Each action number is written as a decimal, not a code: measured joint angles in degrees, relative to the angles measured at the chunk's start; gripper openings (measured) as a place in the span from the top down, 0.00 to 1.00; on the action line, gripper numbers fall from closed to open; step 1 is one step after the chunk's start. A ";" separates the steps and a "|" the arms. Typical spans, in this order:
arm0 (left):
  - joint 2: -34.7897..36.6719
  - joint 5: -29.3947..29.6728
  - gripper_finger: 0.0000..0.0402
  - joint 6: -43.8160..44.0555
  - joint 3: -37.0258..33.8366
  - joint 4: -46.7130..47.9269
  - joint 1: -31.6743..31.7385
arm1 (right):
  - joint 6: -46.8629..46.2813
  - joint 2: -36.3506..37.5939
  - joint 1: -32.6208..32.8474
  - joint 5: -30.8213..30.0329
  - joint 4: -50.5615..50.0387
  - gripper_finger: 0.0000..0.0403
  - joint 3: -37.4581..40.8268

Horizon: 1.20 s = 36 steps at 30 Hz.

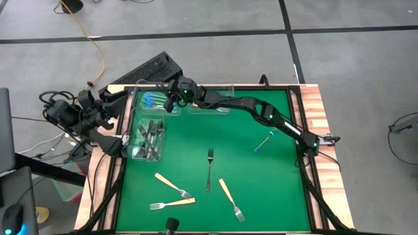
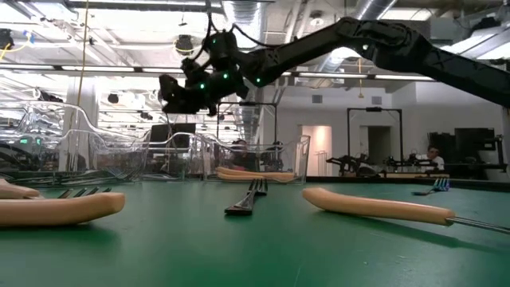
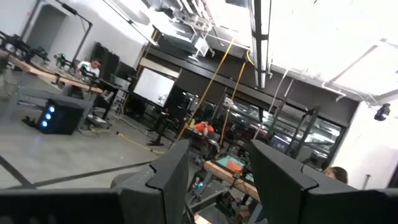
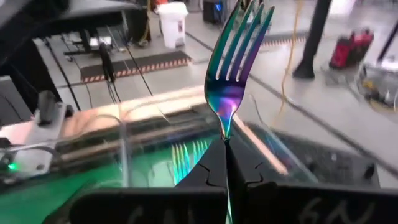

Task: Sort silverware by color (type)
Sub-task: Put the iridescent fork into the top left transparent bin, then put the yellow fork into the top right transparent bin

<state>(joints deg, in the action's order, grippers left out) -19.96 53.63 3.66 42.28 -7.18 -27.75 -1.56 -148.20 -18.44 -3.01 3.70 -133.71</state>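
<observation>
Now your right gripper [image 4: 225, 163] hangs over the far-left bins [image 1: 151, 99], fingers pinching a blue fork [image 4: 235, 62], tines up. Your left gripper [image 3: 214, 180] waits off the table's left edge, fingers spread, holding nothing.

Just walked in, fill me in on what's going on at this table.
The right gripper is shut on an iridescent blue fork, holding it above the clear bin at the table's far left, where other blue forks lie. The left gripper is parked off the table's left edge, holding nothing. Dark forks fill a second bin. On the green mat remain three tan-handled forks, one dark fork and one blue fork.
</observation>
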 joint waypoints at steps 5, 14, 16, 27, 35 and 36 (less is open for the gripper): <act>0.27 1.09 0.62 -0.66 0.00 0.16 0.02 | -1.72 -0.31 -0.78 -0.10 -3.72 0.95 0.00; 0.25 0.65 0.62 -1.65 0.00 0.48 0.02 | -1.59 -0.31 -1.13 -0.11 -4.46 0.71 0.00; 0.25 0.63 0.62 -1.96 0.00 0.61 0.02 | -1.57 -0.28 -1.14 -0.09 -4.54 0.66 0.00; 0.25 1.15 0.62 -1.05 0.00 1.90 0.02 | 3.27 13.05 -1.50 0.07 -8.95 0.51 0.01; 0.25 1.18 0.62 -0.47 0.00 1.90 0.02 | 12.37 32.44 -1.46 0.04 -26.85 0.55 -0.01; 0.25 1.18 0.62 -0.44 0.00 1.90 0.02 | 12.60 35.07 -1.30 0.04 -29.29 0.55 0.00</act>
<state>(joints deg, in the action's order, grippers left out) -19.70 54.81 3.22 42.28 -5.28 -27.73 11.03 -113.13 -19.74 -2.96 -25.59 -133.71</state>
